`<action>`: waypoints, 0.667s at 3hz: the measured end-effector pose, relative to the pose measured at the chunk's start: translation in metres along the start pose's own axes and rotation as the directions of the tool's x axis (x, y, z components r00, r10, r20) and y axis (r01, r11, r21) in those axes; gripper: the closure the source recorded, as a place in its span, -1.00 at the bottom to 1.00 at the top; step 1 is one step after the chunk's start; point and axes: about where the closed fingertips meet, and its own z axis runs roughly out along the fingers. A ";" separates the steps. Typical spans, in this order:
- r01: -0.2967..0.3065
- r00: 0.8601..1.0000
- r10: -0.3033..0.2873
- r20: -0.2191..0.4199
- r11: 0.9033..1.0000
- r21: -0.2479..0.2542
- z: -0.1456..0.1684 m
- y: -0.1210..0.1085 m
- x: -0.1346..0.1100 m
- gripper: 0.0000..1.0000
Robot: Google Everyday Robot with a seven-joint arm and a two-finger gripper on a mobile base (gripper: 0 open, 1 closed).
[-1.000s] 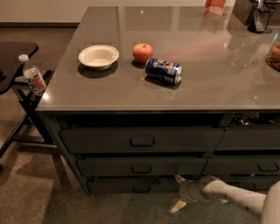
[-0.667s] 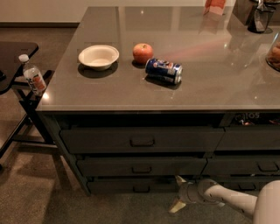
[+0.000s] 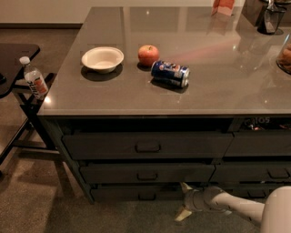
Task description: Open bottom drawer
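The white two-finger gripper [image 3: 183,201], fingers spread, sits low at the right end of the slim dark grey bottom drawer [image 3: 132,193] and covers that corner; whether its upper finger touches the front cannot be told. Shadow all but swallows the drawer's small centre handle [image 3: 146,196]. The pale robot arm [image 3: 236,207] runs out of frame at lower right. A dark vessel [image 3: 271,18], an orange-red object [image 3: 223,5] and a glass jar [image 3: 285,54] are cropped by the edges. The blue drink can [image 3: 170,73] bears unreadable lettering.
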 end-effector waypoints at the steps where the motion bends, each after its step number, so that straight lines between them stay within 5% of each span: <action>1: 0.085 0.996 -0.085 -0.003 0.996 -0.001 -0.002 0.004 0.007 -1.00; 2: 0.085 0.996 -0.085 -0.003 0.996 -0.001 -0.002 0.004 0.007 -1.00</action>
